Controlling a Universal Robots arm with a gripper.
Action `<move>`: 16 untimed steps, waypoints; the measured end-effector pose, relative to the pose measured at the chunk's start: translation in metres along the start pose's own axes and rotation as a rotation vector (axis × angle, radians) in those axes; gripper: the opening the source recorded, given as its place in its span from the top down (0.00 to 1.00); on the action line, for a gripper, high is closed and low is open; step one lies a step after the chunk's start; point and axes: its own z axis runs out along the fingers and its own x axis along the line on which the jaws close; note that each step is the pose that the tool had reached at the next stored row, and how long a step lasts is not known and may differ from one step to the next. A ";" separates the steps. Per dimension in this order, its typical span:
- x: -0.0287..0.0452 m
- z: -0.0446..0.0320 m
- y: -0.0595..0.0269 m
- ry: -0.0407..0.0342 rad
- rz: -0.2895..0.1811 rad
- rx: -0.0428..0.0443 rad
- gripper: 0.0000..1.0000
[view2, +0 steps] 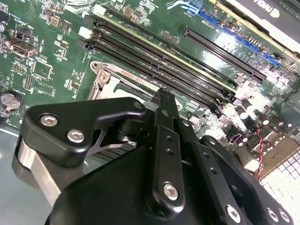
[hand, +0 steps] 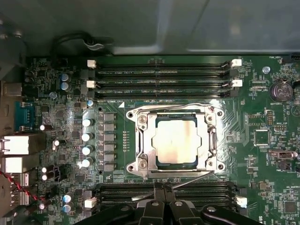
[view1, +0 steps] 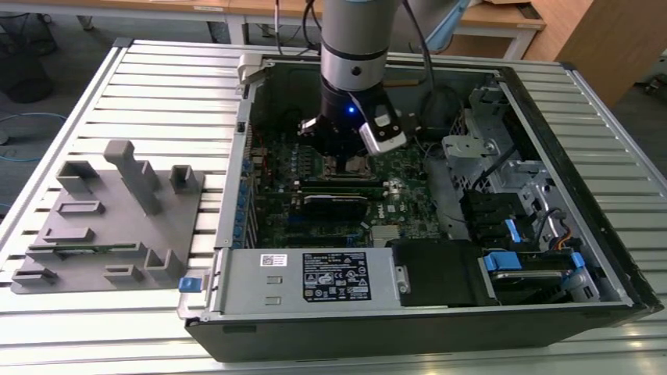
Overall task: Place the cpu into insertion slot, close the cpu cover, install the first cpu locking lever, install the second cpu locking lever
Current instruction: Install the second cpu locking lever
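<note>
The arm reaches down into an open computer case (view1: 583,258) that lies on a slatted metal surface (view1: 136,86), with the end effector (view1: 349,164) low over the motherboard (view1: 401,199).

In the first wrist view the cpu (hand: 176,142) sits flat in the insertion slot (hand: 206,140), its silver-grey top showing through the window of the cpu cover (hand: 143,140), which lies closed down over it. A thin locking lever (hand: 171,106) runs along the socket edge nearest the upper memory slots (hand: 161,75). Another lever wire (hand: 194,177) slants along the opposite edge, running toward the fingertips (hand: 159,194).

The end effector (hand: 164,190) has its two black fingers pressed together, and they do not pinch the lever wire. They sit just beside the socket edge, over the lower memory slots (hand: 206,190). In the second wrist view the closed fingers (view2: 164,122) reach the socket's metal frame (view2: 105,77).

On the exterior view's left, a grey fixture tray (view1: 109,219) with upright blocks rests on the surface beside the case. A power supply (view1: 308,277) sits along the case's near edge.
</note>
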 end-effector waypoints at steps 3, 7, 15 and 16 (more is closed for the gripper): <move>0.0003 0.0023 -0.0001 0.0000 0.000 0.0000 0.90; 0.0005 0.0048 -0.0002 0.0000 0.001 0.0001 0.90; 0.0006 0.0054 -0.0002 0.0000 0.001 0.0001 0.90; 0.0007 0.0057 -0.0002 -0.0002 0.001 -0.0002 0.90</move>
